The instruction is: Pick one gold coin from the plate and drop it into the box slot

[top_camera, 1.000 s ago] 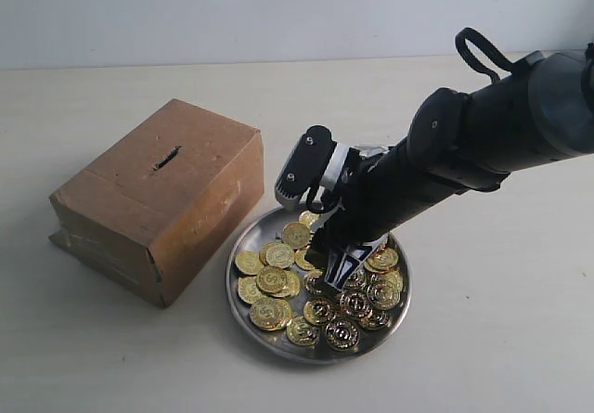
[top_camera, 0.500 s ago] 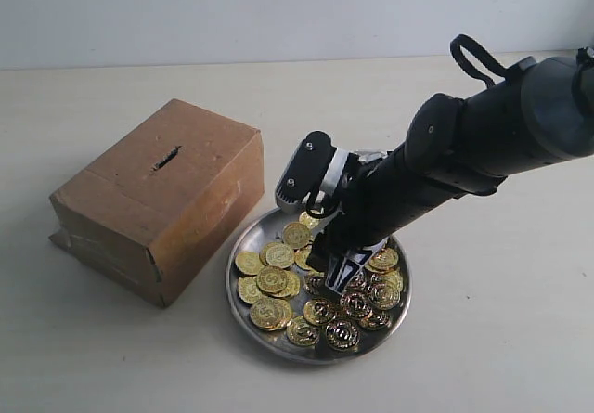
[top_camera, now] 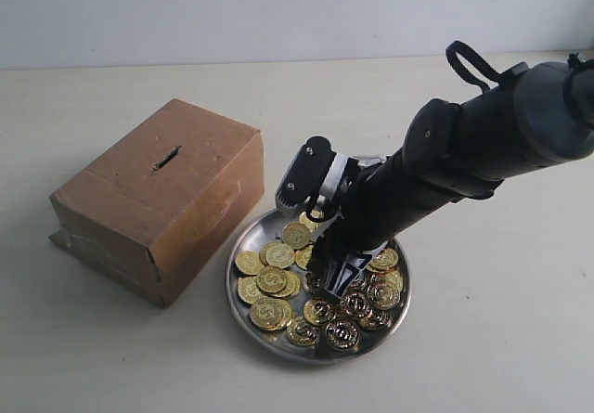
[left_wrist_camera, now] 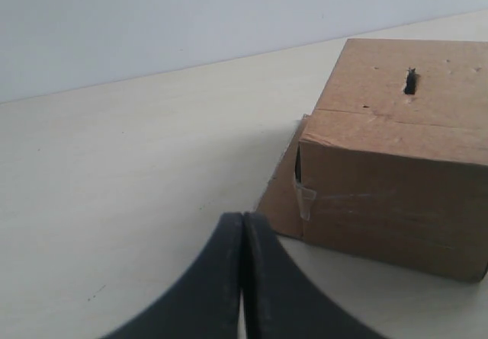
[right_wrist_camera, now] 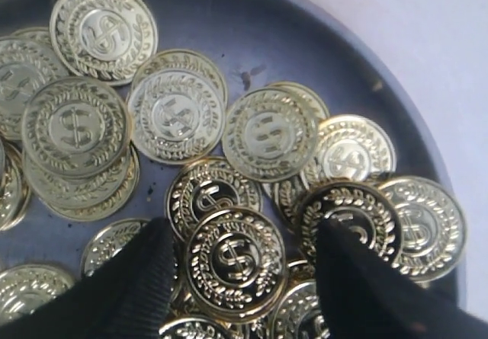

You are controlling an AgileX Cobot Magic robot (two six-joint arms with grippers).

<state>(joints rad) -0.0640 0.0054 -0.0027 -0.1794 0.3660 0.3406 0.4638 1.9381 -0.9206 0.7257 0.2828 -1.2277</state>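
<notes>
Right gripper (right_wrist_camera: 244,236), fingers spread wide, reaches down into the plate (top_camera: 260,235) beside the box (top_camera: 158,195), straddling one flat gold coin (right_wrist_camera: 229,261) lying directly between its tips, apparently not yet gripped.

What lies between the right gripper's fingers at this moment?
One gold coin, resting atop other coins in the plate; fingers apart, shown in right wrist view.

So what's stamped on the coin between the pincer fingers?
That coin is gold: dollar sign inside a leafy wreath. Best in right wrist view.
</notes>
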